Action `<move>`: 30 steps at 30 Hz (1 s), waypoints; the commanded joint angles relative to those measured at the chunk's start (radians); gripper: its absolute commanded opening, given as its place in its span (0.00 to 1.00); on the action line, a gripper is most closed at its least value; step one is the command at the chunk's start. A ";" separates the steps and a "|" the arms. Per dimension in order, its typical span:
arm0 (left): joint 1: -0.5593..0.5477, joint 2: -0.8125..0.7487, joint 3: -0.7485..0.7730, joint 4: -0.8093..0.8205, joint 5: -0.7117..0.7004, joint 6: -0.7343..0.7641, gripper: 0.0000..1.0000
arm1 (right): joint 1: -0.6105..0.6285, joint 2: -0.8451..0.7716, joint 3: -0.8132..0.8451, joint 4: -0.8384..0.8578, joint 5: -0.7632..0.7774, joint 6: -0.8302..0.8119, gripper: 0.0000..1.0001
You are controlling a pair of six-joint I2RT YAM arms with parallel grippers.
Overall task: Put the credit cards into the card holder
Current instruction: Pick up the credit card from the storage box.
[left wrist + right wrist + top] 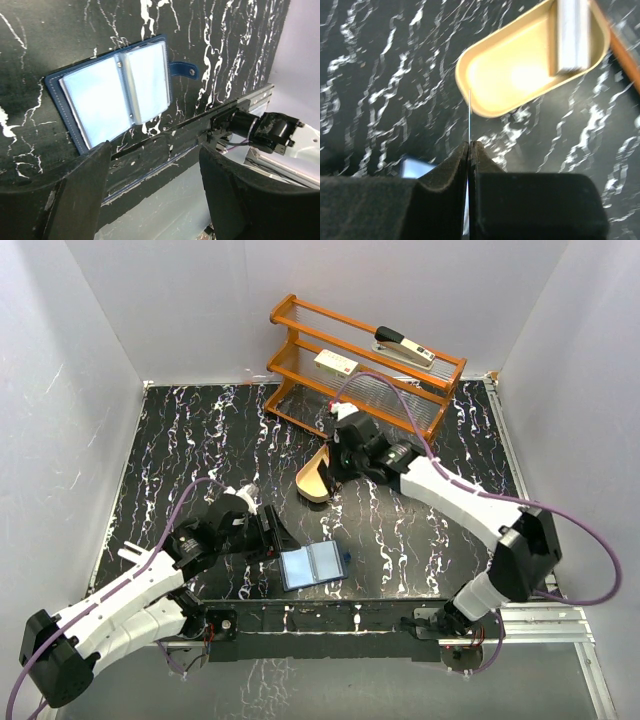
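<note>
holder [112, 95] lies open flat on table [200, 440] near the front edge: navy cover, pale blue glossy pockets, snap tab [182, 69] sticking out one side. left gripper [155, 175] just beside it, fingers spread, nothing between. right gripper [469, 147] pinching one card [469, 112], seen edge-on, by the tray [505, 75] end. tray has a pale stack of cards [572, 35] at its other end.

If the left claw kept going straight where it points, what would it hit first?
Probably the open card holder lying ahead of the left claw, though depth is unclear.
</note>
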 commanded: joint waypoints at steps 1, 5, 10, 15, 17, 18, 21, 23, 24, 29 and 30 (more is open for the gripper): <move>0.000 0.002 0.009 -0.068 -0.052 -0.016 0.67 | 0.040 -0.136 -0.140 0.153 -0.168 0.199 0.00; 0.000 0.012 0.004 -0.019 -0.005 -0.041 0.64 | 0.074 -0.244 -0.290 0.259 -0.250 0.326 0.00; -0.002 -0.027 -0.012 0.192 0.132 -0.189 0.65 | 0.083 -0.454 -0.521 0.512 -0.318 0.553 0.00; -0.003 -0.058 -0.017 0.325 0.152 -0.270 0.70 | 0.083 -0.629 -0.662 0.614 -0.307 0.691 0.00; -0.002 -0.053 -0.031 0.369 0.161 -0.303 0.74 | 0.083 -0.675 -0.697 0.649 -0.302 0.713 0.00; -0.003 -0.047 -0.045 0.414 0.177 -0.323 0.75 | 0.083 -0.692 -0.717 0.677 -0.305 0.730 0.00; -0.002 -0.017 -0.101 0.610 0.228 -0.407 0.67 | 0.083 -0.717 -0.748 0.710 -0.321 0.765 0.00; -0.003 -0.001 -0.122 0.702 0.246 -0.445 0.57 | 0.083 -0.719 -0.765 0.734 -0.339 0.790 0.00; -0.003 0.000 -0.129 0.732 0.249 -0.460 0.54 | 0.083 -0.720 -0.776 0.746 -0.342 0.806 0.00; -0.003 -0.036 -0.137 0.775 0.213 -0.478 0.26 | 0.084 -0.732 -0.785 0.724 -0.337 0.808 0.00; -0.003 -0.048 -0.134 0.761 0.200 -0.475 0.15 | 0.083 -0.737 -0.781 0.706 -0.331 0.801 0.00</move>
